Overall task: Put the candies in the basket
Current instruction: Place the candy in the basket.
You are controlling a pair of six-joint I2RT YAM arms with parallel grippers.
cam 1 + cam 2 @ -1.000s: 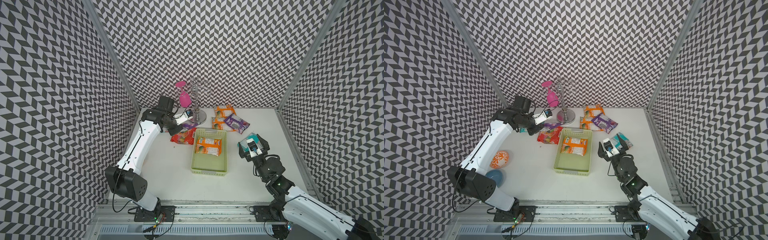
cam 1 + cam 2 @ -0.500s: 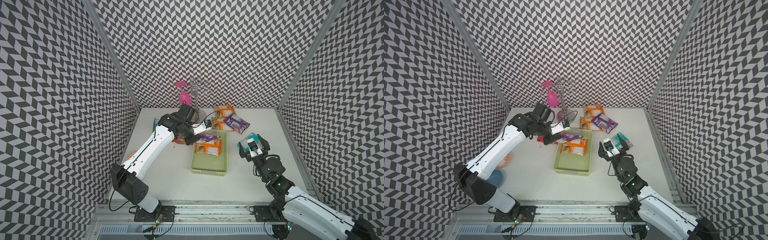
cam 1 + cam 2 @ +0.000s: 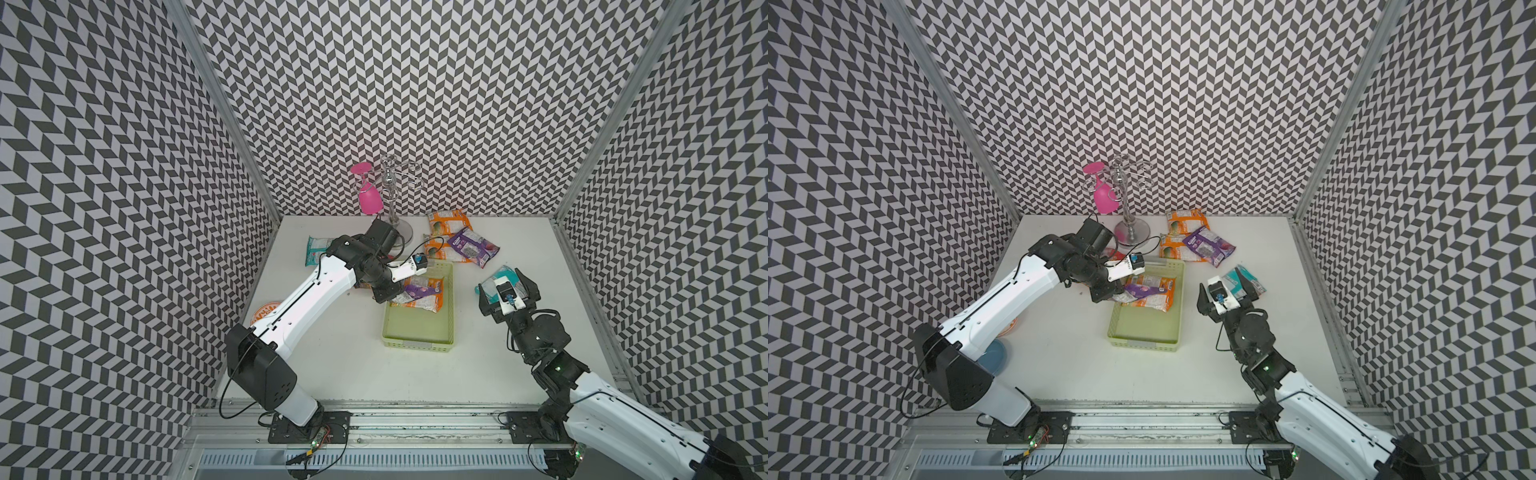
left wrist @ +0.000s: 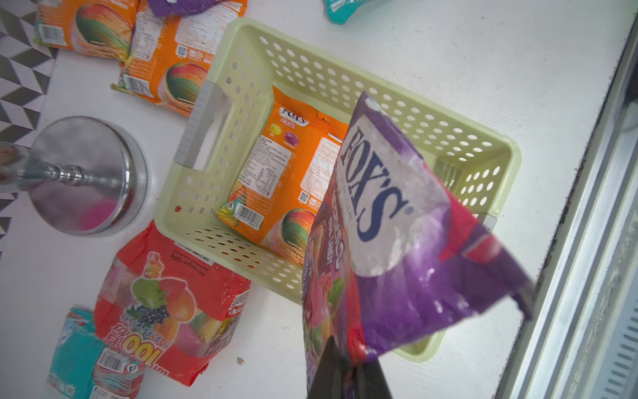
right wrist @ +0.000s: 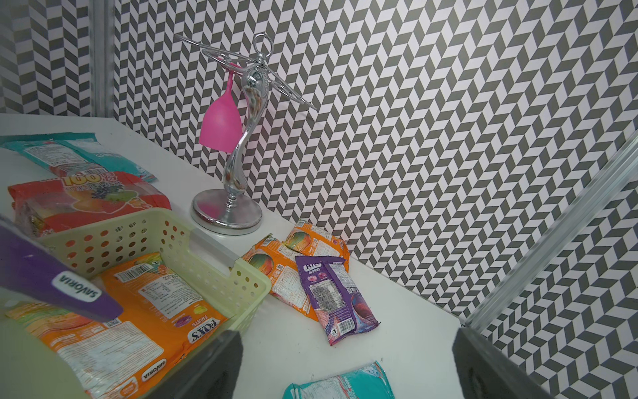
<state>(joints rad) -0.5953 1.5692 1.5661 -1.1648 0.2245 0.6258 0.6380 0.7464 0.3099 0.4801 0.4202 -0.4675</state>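
Two arms reach in from the near edge of the bench (image 3: 353, 374). Nearest, on the left side, a small round orange-patterned plate (image 3: 264, 313) shows partly from under the left arm. The pale yellow-green basket (image 3: 415, 344) sits mid-bench with one orange packet (image 4: 286, 165) lying flat in its far half. Right of the basket, the right fingers (image 5: 207, 369) stand spread wide and empty above a teal packet (image 3: 1246, 277) that lies on the bench. The left fingers (image 4: 328, 376) are clamped on one end of a purple packet (image 4: 397, 241), which hangs over the basket's left side, above the orange packet; whether those two touch I cannot tell. Just beyond the basket's far left corner lies the red fruit-printed bag (image 4: 165, 300), overlapping a second teal packet (image 4: 76, 352). Farther back, right of centre, a berry-purple packet (image 5: 335, 297) lies across a nearer orange pouch (image 5: 276, 273), with a far orange pouch (image 5: 316, 241) behind. By the back wall a chrome stand (image 5: 234, 172) carries a pink glass (image 5: 221, 127) hanging upside down.
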